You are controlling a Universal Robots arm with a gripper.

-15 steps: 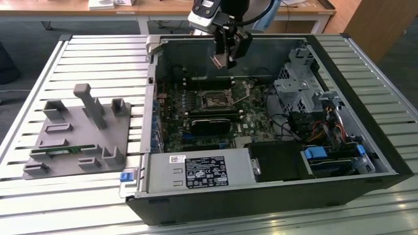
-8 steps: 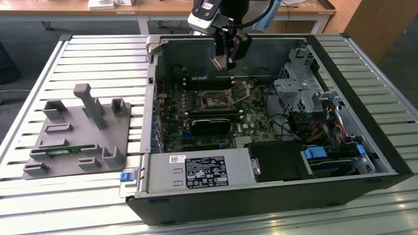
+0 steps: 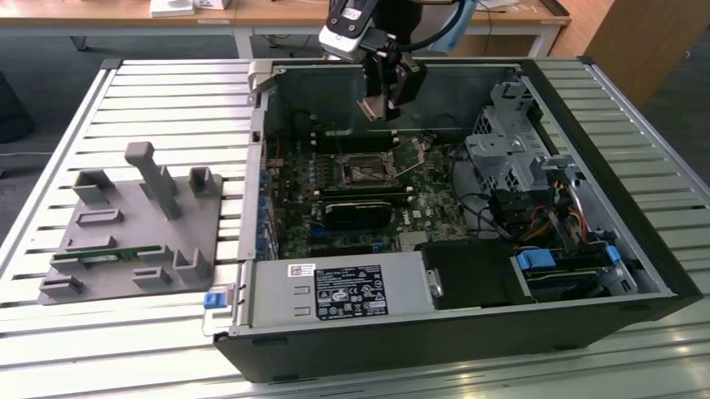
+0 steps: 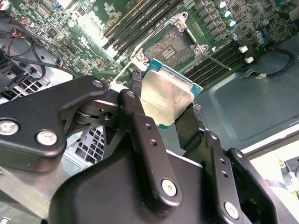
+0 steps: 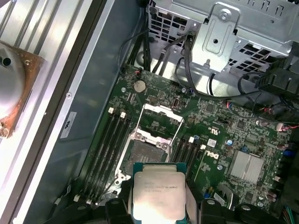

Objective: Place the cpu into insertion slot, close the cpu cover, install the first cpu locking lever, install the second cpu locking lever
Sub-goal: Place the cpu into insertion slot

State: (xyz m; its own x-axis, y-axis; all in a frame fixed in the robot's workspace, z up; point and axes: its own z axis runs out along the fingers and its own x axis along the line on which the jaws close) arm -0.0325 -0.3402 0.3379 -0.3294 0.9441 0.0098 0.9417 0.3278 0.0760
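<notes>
Hovering above the open socket, jaws clamped on the cpu (silvery top showing); cpu cover seemingly raised.

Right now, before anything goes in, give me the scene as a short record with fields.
gripper: shut on the cpu, above the open case
cpu: held by two opposite edges, metal top towards the first wrist view, not yet in the socket
socket: empty, contacts exposed
cpu cover: swung open, off the socket
motherboard: lying flat inside the computer case
grey fixture: on the slatted table, on the exterior view's left of the case
</notes>
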